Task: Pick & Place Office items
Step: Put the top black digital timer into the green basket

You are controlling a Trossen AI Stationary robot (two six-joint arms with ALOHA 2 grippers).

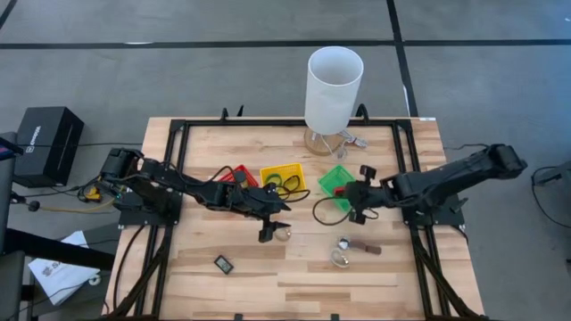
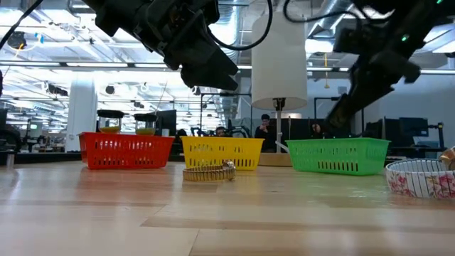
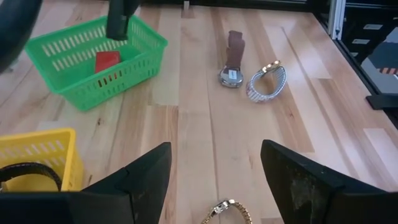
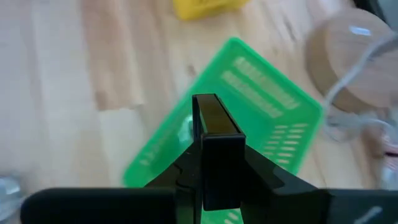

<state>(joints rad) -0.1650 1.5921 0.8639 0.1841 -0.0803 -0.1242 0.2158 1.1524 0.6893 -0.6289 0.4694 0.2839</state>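
My left gripper (image 3: 214,177) is open and raised over a gold link bracelet (image 3: 227,211), which lies flat on the table (image 1: 284,234) in front of the yellow basket (image 1: 282,176). My right gripper (image 4: 217,149) is shut on a dark rectangular piece (image 4: 217,121) and hangs over the green basket (image 1: 337,181). A red rectangle (image 3: 107,61) lies in that basket. A brown-strapped watch (image 3: 231,62), a silvery band (image 3: 266,81) and a dark rectangle (image 1: 223,264) lie loose on the table. My right gripper pinches the dark rectangular piece between its two fingers, and the piece's narrow edge (image 4: 219,112) stands out past the fingertips. The piece is lifted clear, above the green basket (image 4: 249,93). Which part of it the pads cover is hidden by the fingers themselves.
A red basket (image 1: 236,174) stands left of the yellow one, which holds a black ring (image 3: 28,171). The tall white cylinder (image 1: 334,85) stands on a wooden base at the far edge. A black frame (image 1: 174,160) borders the table. Bare wood lies toward the near edge.
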